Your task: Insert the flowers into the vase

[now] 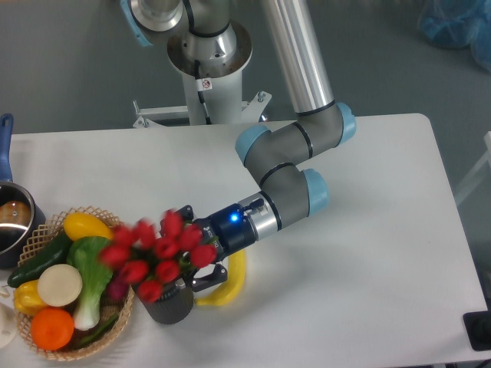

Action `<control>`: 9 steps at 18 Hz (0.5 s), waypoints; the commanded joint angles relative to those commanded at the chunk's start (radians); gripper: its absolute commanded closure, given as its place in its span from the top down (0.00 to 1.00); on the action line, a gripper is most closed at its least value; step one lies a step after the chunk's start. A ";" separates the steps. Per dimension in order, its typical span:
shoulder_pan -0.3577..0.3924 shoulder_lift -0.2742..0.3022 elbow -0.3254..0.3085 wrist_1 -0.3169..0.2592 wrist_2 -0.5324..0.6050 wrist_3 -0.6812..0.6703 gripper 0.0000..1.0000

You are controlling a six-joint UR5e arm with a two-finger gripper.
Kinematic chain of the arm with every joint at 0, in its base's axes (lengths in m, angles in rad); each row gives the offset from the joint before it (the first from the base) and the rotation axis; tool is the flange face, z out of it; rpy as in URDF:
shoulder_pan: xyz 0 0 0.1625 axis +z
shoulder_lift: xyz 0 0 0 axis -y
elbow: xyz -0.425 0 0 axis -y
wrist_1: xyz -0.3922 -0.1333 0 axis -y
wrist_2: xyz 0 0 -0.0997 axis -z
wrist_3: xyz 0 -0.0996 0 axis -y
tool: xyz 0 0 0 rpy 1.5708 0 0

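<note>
Red flowers (157, 253) let go over the vase (170, 305) by the hand (198, 257).

The hand reaches in from the right, its fingers mostly hidden behind the blurred blooms; it appears to have let go of the bunch, whose heads spread wider than the dark grey vase directly beneath. The vase stands upright on the white bench (368, 253), just beside a wicker basket (107, 341) of vegetables on its left, with a yellow banana (230, 287) touching its right.

Flowers (157, 249) above vase (170, 305)
</note>
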 joint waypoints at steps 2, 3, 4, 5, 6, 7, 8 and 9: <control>0.000 0.002 0.000 0.000 0.005 0.000 0.99; 0.003 0.005 -0.002 -0.002 0.015 -0.002 1.00; 0.011 0.014 -0.011 -0.002 0.047 -0.009 1.00; 0.018 0.040 -0.023 -0.002 0.081 -0.012 1.00; 0.026 0.061 -0.034 -0.002 0.104 -0.015 1.00; 0.038 0.072 -0.043 -0.003 0.126 -0.015 1.00; 0.054 0.089 -0.057 -0.003 0.139 -0.015 1.00; 0.066 0.104 -0.069 -0.003 0.152 -0.015 1.00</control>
